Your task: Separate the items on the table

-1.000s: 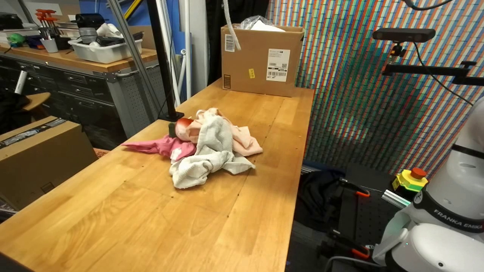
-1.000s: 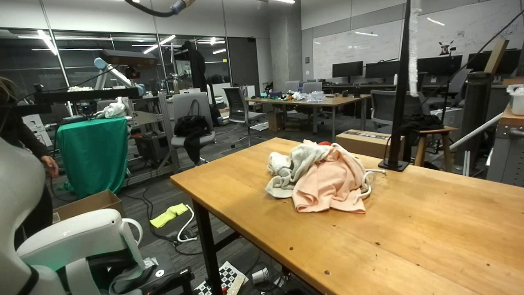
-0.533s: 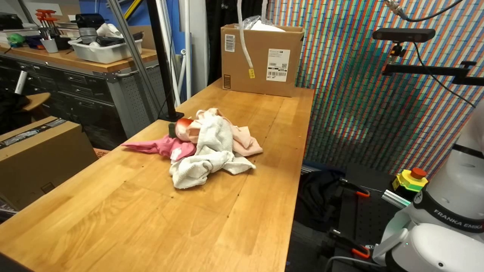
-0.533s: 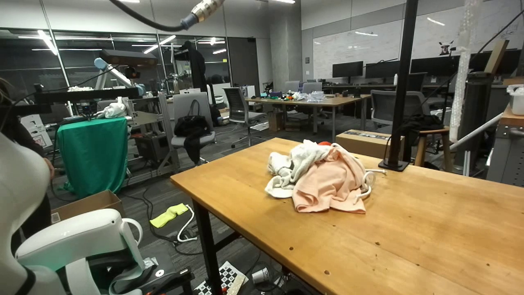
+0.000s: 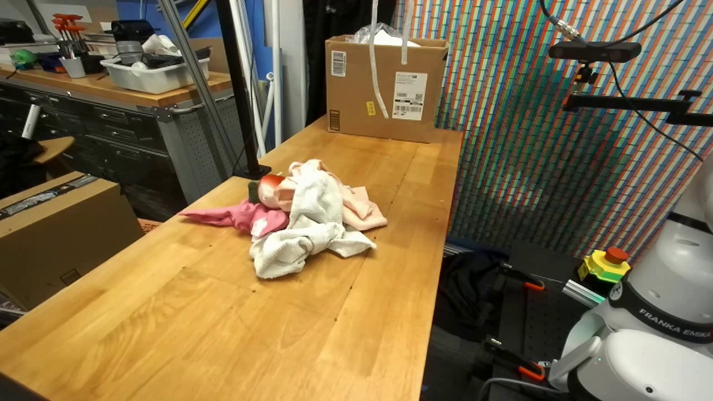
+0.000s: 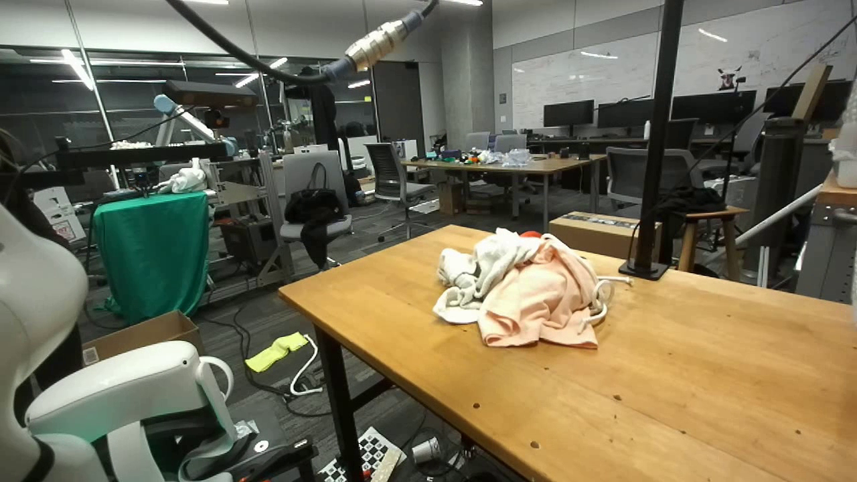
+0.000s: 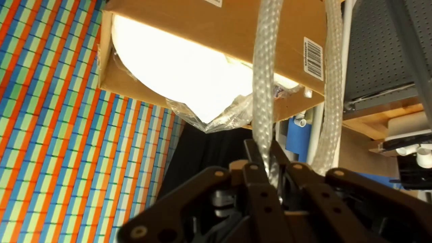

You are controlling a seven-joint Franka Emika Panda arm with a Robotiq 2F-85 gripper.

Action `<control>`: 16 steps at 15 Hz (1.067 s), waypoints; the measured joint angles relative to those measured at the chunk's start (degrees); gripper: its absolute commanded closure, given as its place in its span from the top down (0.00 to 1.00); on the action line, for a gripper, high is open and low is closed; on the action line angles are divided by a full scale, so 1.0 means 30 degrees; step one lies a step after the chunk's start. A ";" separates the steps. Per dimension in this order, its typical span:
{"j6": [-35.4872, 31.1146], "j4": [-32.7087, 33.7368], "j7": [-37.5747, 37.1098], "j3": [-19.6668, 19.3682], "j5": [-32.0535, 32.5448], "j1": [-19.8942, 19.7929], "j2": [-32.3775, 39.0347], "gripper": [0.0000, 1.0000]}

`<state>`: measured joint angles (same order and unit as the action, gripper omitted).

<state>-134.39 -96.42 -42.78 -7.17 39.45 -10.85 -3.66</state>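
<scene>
My claw (image 7: 265, 151): lower centre of the wrist view, jaws nearly together, clamped on the white rope (image 7: 264, 84).
Strands of white rope: centre and right, both reaching the top edge.

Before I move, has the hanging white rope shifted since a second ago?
Yes. Judged against the labelled cardboard box in an exterior view, the hanging white rope has shifted right and down.
</scene>
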 measured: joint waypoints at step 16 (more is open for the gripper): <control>0.0057 0.0371 -0.3204 -0.0874 0.2564 -0.0336 0.0842 1.00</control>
<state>-134.21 -95.31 -52.40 -9.79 47.14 -11.86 -1.14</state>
